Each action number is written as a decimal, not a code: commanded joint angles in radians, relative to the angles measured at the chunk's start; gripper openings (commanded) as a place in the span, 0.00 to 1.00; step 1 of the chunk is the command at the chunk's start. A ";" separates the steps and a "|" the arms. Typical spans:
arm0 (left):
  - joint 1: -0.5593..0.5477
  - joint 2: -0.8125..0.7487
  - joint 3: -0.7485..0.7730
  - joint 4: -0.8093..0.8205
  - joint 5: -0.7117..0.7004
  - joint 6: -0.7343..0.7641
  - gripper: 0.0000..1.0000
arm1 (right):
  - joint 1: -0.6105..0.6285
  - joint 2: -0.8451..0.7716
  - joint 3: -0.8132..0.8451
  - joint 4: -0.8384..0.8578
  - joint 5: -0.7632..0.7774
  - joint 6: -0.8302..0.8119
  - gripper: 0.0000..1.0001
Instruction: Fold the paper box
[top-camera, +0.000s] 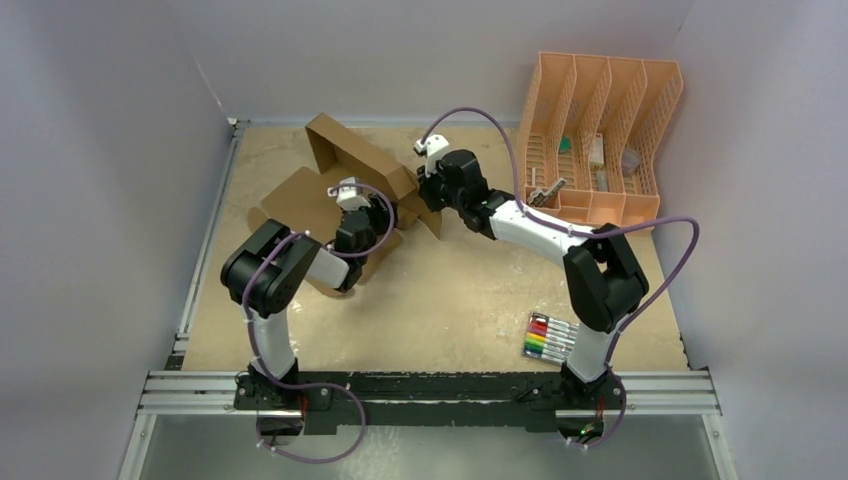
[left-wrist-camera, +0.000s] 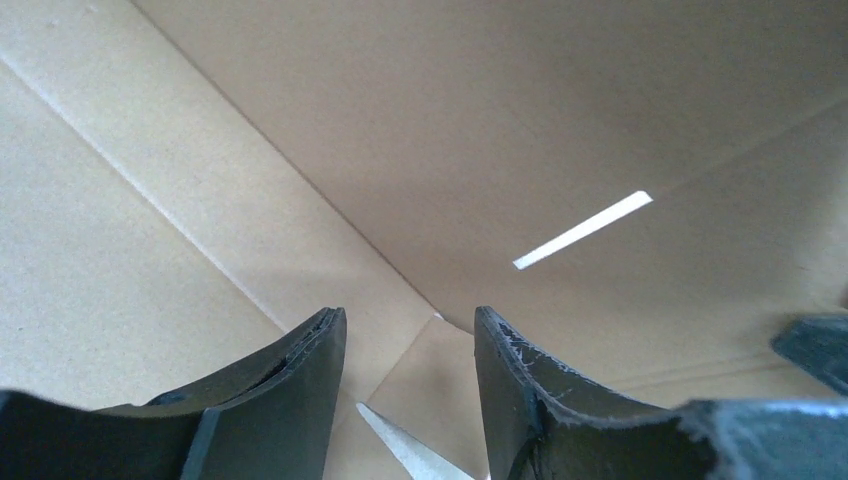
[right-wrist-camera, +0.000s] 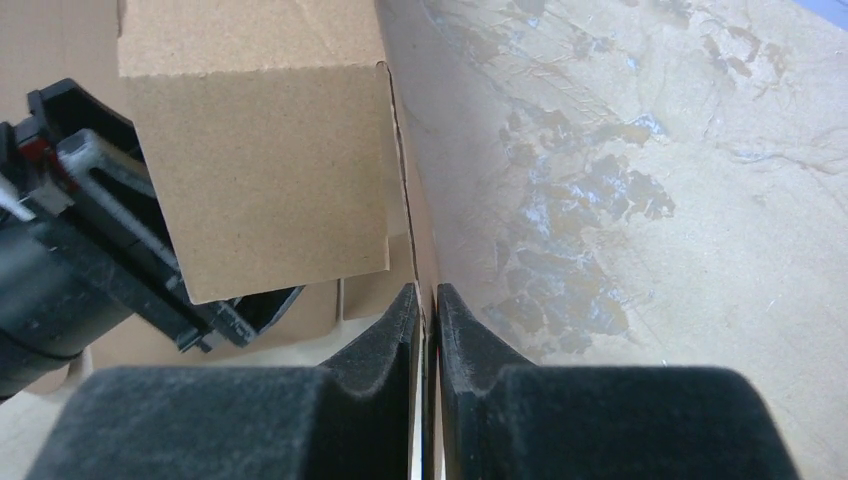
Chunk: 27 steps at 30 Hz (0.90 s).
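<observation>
One wall standing upright, other flaps lying flat: paper box (top-camera: 300, 195) sitting left of table's (top-camera: 450, 300) centre, looking partway folded. Right gripper (right-wrist-camera: 427, 310) pinching thin panel edge; left gripper (left-wrist-camera: 410, 320) hanging spread over box floor, grasping nothing. Remaining walls, tabs awaiting folding.

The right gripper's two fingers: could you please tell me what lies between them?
A thin flap edge of the paper box, pinched in the right gripper, seen in the right wrist view.
</observation>
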<state>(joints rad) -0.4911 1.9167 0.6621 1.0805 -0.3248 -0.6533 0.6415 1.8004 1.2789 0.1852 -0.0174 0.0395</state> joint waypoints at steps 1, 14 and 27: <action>0.010 -0.142 -0.023 0.021 0.043 -0.006 0.51 | 0.008 0.010 0.063 0.054 0.027 0.019 0.13; 0.249 -0.546 0.156 -0.644 0.149 0.201 0.71 | 0.007 0.024 0.052 0.057 -0.008 -0.006 0.12; 0.491 -0.175 0.708 -0.821 0.331 0.250 0.77 | 0.008 0.016 0.044 0.034 -0.074 -0.033 0.11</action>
<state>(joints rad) -0.0452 1.6421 1.2308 0.2966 -0.1139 -0.4149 0.6434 1.8259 1.2976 0.1970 -0.0441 0.0246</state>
